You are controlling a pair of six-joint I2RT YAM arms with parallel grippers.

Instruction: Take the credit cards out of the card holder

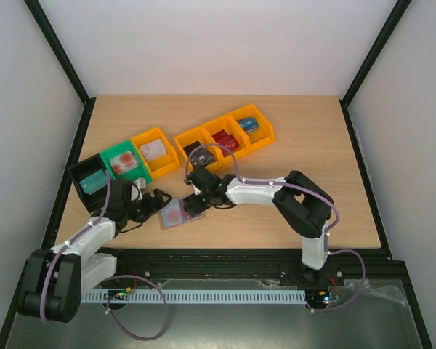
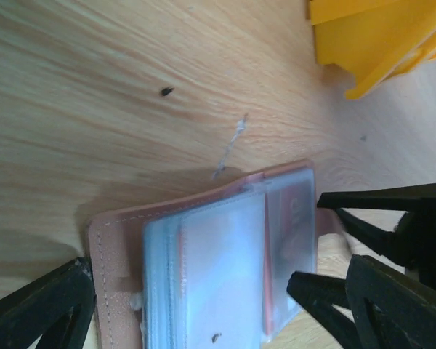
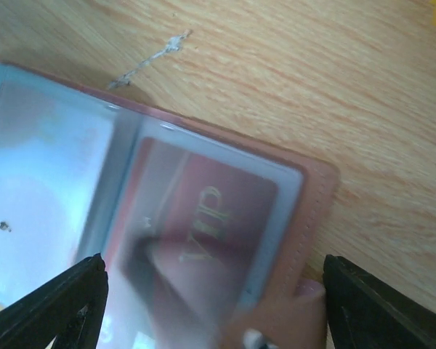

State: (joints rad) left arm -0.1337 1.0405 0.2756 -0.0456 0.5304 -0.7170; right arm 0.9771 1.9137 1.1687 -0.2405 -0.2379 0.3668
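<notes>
The card holder (image 1: pixel 176 213) lies opened flat on the wooden table, tan-brown cover down and light blue clear sleeves (image 2: pixel 225 269) up. A red card marked VIP (image 3: pixel 203 218) sits inside the right-hand sleeve, and its red also shows through the plastic (image 2: pixel 294 218) in the left wrist view. My left gripper (image 1: pixel 154 203) (image 2: pixel 218 291) is open, its fingers wide on either side of the holder's left half. From the right, my right gripper (image 1: pixel 196 200) (image 3: pixel 211 291) is open too, straddling the half with the red card. Its black fingers (image 2: pixel 378 214) show at the holder's right edge.
Behind the holder stand a black bin (image 1: pixel 93 178), a green bin (image 1: pixel 125 161) and an orange bin (image 1: pixel 154 151). A row of three orange bins (image 1: pixel 225 138) with small items runs to the back right. An orange bin corner (image 2: pixel 378 36) is close by.
</notes>
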